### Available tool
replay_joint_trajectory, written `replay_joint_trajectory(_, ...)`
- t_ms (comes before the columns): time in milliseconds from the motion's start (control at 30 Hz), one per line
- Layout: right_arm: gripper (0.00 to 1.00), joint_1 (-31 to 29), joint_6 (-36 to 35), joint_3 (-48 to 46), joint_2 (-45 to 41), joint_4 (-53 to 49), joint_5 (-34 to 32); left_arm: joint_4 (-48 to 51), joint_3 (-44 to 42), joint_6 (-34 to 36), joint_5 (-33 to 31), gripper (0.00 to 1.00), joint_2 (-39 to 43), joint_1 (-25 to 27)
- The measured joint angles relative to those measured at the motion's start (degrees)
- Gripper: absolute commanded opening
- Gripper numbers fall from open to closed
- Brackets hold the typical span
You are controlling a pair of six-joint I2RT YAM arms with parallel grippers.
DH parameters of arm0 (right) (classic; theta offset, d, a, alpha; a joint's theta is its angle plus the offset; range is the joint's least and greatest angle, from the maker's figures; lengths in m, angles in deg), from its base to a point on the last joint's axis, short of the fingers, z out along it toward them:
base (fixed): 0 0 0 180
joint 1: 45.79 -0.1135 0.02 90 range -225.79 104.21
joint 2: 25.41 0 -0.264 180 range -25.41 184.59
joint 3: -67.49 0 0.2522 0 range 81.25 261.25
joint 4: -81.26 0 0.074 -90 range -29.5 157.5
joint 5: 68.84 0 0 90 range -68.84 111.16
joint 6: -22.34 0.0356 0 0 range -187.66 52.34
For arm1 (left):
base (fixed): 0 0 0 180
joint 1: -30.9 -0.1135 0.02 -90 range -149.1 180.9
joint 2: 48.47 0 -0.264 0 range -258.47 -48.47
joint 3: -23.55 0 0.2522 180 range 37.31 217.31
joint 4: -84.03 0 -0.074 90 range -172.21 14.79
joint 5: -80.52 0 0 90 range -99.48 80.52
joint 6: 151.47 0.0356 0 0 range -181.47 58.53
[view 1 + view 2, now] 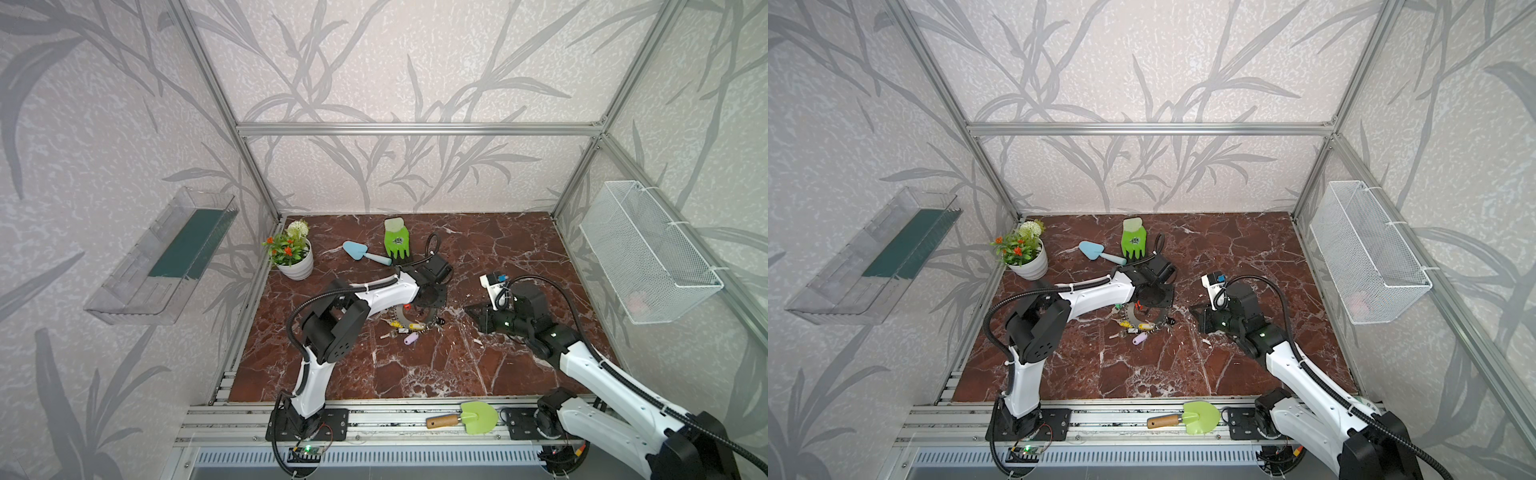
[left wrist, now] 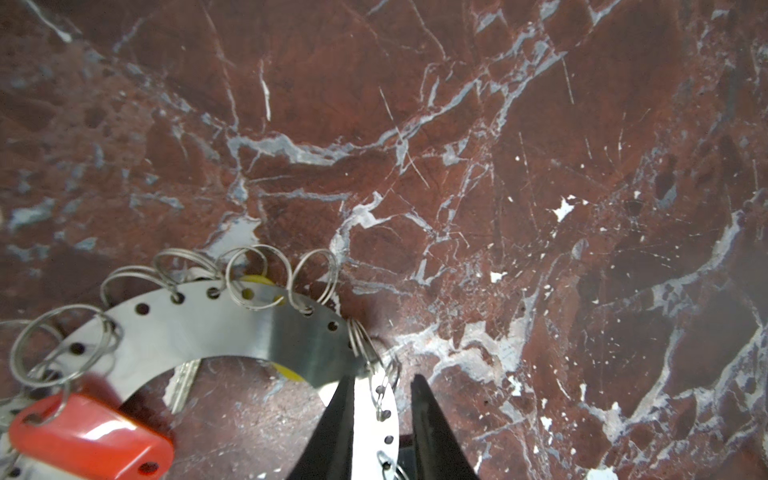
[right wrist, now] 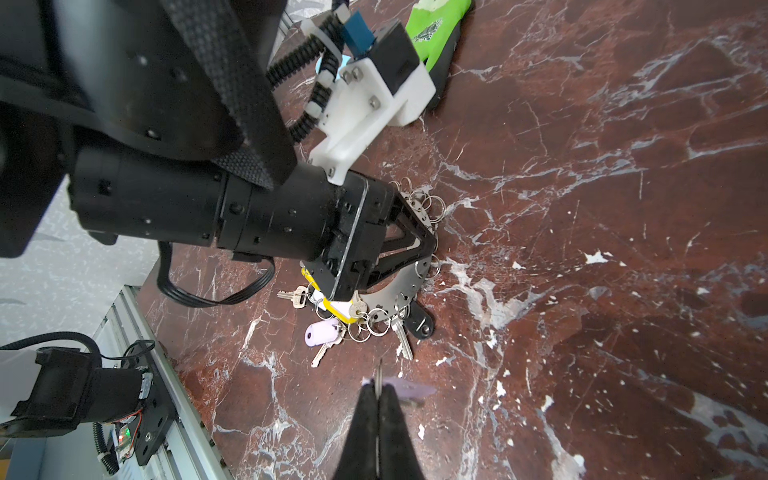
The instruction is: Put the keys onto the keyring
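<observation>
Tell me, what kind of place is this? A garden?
Probably a robot practice booth dressed like a garden: metal frame with leaf wallpaper, left arm and right arm over the table, plus a flower pot and green glove.

Red-brown marble table point(image 1: 415, 365). A green glove point(image 1: 396, 239) lies near the back edge, with a blue trowel point(image 1: 365, 252) just left of it, a white flower pot point(image 1: 296, 266) farther left, and keys point(image 1: 410, 338) well in front.

Marble table point(image 1: 415, 374) with keyring point(image 1: 400, 314) and keys point(image 1: 409, 337)

Grey keyring point(image 2: 216, 332) tilted, keys point(image 3: 322, 332) clustered beneath; 1 lilac key point(image 3: 409, 390) pinched apart.
</observation>
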State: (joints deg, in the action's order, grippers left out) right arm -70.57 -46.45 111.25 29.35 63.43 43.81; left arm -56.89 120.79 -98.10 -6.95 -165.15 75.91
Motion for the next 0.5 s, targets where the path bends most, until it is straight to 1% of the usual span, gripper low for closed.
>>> replay_joint_trajectory(133,0.0,0.0,0.0,-0.02,0.0,0.0,0.31,0.02,0.0,0.35,-0.85,0.26,0.0,-1.29)
replay_joint_trajectory(333,0.0,0.0,0.0,-0.02,0.04,0.0,0.37,0.61,0.2,2.89,-0.94,0.28,0.0,-4.22)
replay_joint_trajectory(500,0.0,0.0,0.0,0.0,0.52,0.0,0.37,0.76,1.81,4.66,1.81,0.28,-0.13,-5.92)
